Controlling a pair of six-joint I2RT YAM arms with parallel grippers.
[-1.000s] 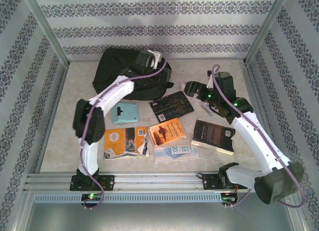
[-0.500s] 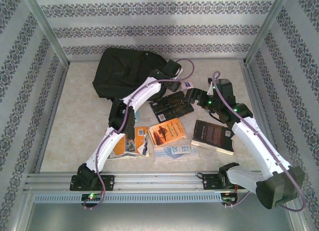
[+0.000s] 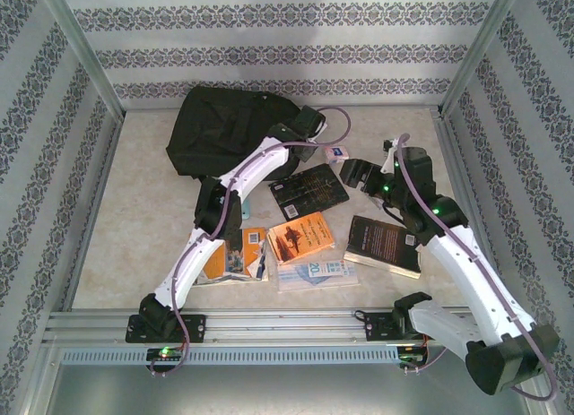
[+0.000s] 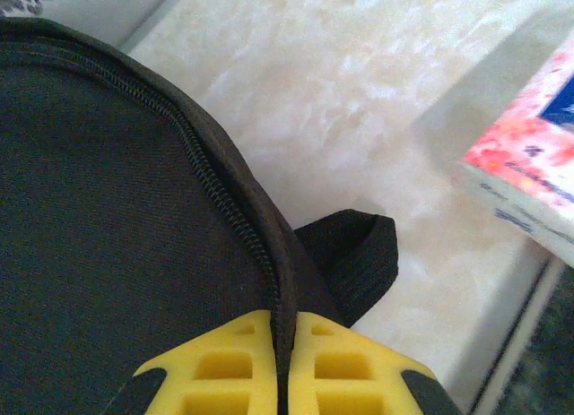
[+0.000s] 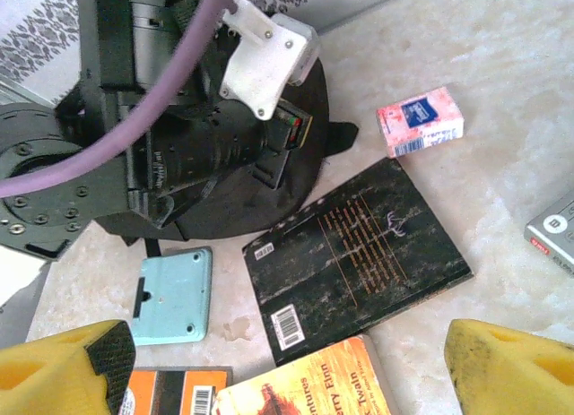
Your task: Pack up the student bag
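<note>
The student bag [image 3: 224, 128] is a black fabric backpack lying at the back left of the table. My left gripper [image 3: 308, 133] reaches to its right edge. In the left wrist view the yellow fingers [image 4: 233, 352] are shut on the zipped seam of the bag [image 4: 108, 209], beside a black strap loop [image 4: 354, 254]. My right gripper [image 3: 356, 173] hovers over the books, open, its yellow fingertips [image 5: 502, 361] wide apart with nothing between them. Below it lie a black book [image 5: 359, 263] and an orange book [image 5: 305, 388].
A small pink box [image 3: 338, 152] sits right of the bag. A teal device [image 5: 170, 294], a dark book [image 3: 384, 245], an orange booklet [image 3: 224, 254] and a white packet [image 3: 318, 272] lie on the table. A silver object [image 5: 556, 231] lies at the right.
My left arm has come down onto the right edge of the bag, now gripping the seam. The right gripper has shifted slightly to the right.
</note>
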